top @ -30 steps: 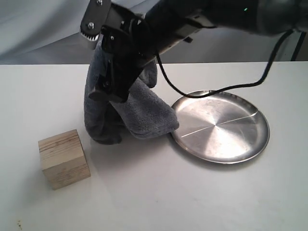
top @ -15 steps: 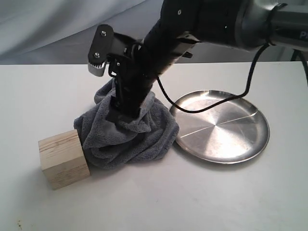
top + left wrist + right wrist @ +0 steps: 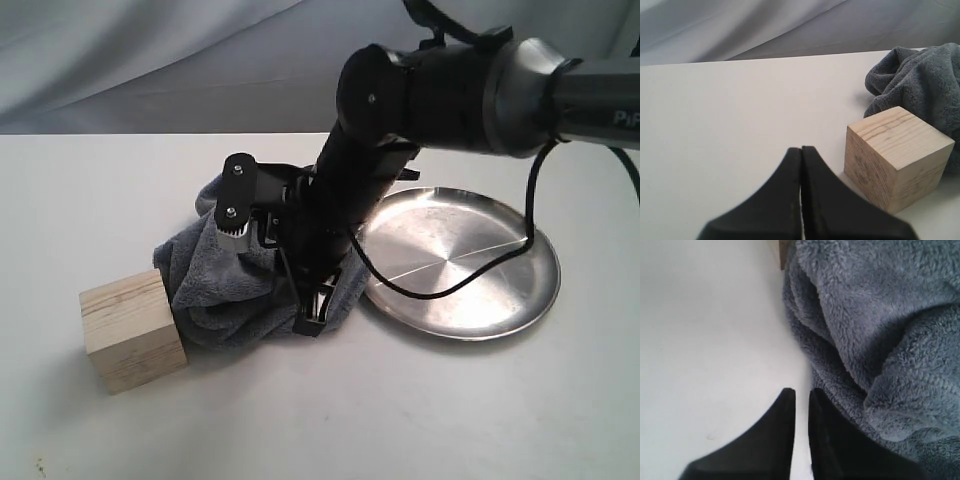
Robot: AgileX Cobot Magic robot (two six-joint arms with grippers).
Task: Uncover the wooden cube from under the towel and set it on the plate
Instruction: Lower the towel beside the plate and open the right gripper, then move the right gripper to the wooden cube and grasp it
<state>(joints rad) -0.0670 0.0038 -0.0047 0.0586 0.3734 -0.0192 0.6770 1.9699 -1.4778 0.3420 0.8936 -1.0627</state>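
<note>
The wooden cube stands uncovered on the white table at the left, with its grain lines showing. The dark grey towel lies crumpled between the cube and the silver plate, touching the cube's side. My right gripper points down at the towel's near edge. In the right wrist view its fingers stand a little apart over bare table, with nothing between them and the towel beside them. My left gripper is shut and empty, low over the table a short way from the cube.
The right arm and its black cable lean over the plate's left rim. A grey cloth backdrop hangs behind the table. The plate holds nothing. Bare tabletop stretches along the front.
The right gripper has brought the hanging towel down onto the table beside the cube, let go of it, and moved lower toward the towel's front edge. The cube and plate have not moved.
</note>
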